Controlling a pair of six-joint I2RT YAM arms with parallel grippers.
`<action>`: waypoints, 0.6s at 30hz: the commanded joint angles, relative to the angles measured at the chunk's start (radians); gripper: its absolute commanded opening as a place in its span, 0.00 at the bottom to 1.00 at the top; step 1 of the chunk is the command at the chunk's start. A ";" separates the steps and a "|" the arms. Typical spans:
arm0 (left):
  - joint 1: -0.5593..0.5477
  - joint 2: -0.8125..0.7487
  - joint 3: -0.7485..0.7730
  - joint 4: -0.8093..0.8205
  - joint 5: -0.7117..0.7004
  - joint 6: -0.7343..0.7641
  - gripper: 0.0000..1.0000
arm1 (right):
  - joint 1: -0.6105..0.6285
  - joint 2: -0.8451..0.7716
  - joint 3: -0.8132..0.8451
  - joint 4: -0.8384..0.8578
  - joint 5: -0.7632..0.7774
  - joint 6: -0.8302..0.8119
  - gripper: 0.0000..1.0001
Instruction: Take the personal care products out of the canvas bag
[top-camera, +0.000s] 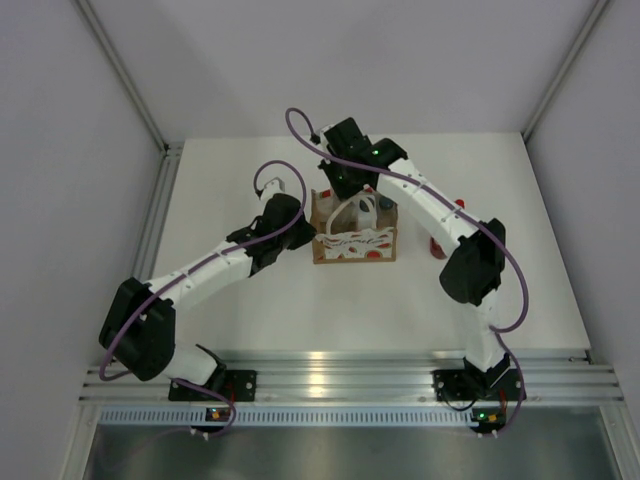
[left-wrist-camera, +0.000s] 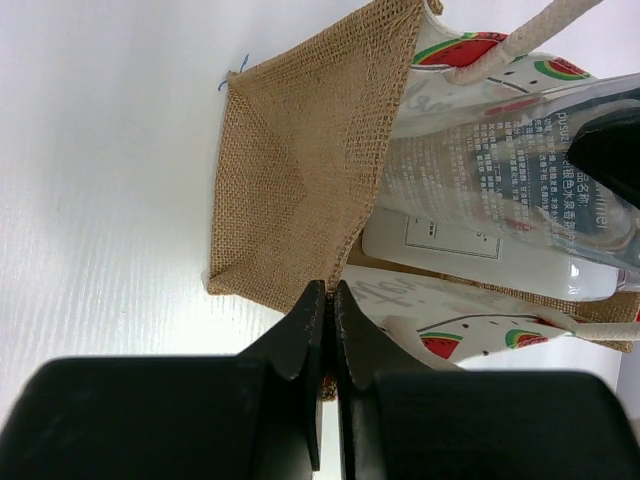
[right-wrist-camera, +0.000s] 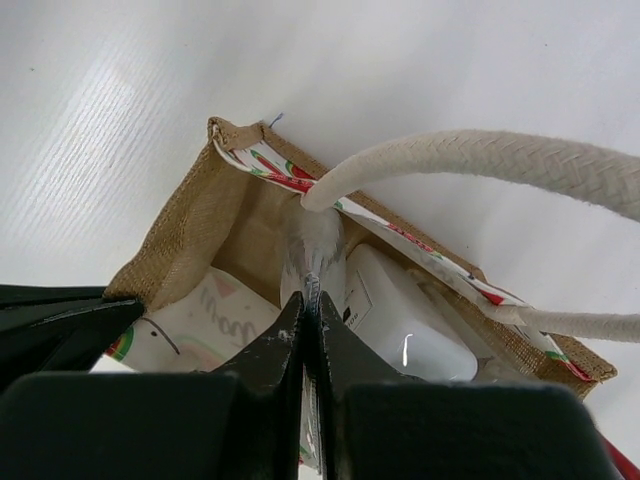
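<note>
Pinching is what both of your tools are doing. Your left tool is clenched on the burlap side wall of the small tan canvas bag with watermelon-print panels, right at its rim. I read that as a bracing hold that steadies the bag where it stands on the white counter.

Your right tool is dipped into the bag's mouth from above. Its jaws are shut flat on the thin upper edge of the flat whitish, half-clear squeeze tube. The tube stands on end inside the bag, straight ahead of the fingertips and under the cream rope handle that arches over them.

Just to the right of that tool a white plastic bottle rests in the bag. Its cap is hidden, and you cannot tell from these views whether a second bottle sits with it.

Out on the counter, well apart from the bag and partly hidden behind your right forearm, lies something red. I judge it to be the slim red bottle, already out, though too little shows to be sure.

By my reckoning at most one product is out, the tube is gripped but not yet clear, and at least one white bottle is left. The lift should go straight up, minding the rope handle
</note>
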 joint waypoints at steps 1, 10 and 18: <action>0.001 0.018 -0.002 -0.072 -0.007 0.007 0.00 | 0.001 -0.019 0.033 0.055 -0.007 -0.009 0.00; 0.003 0.012 0.001 -0.072 -0.005 0.016 0.00 | 0.001 0.062 0.001 0.049 -0.012 -0.009 0.30; 0.001 0.027 0.014 -0.072 0.010 0.009 0.00 | -0.019 0.139 0.061 -0.022 -0.061 -0.050 0.39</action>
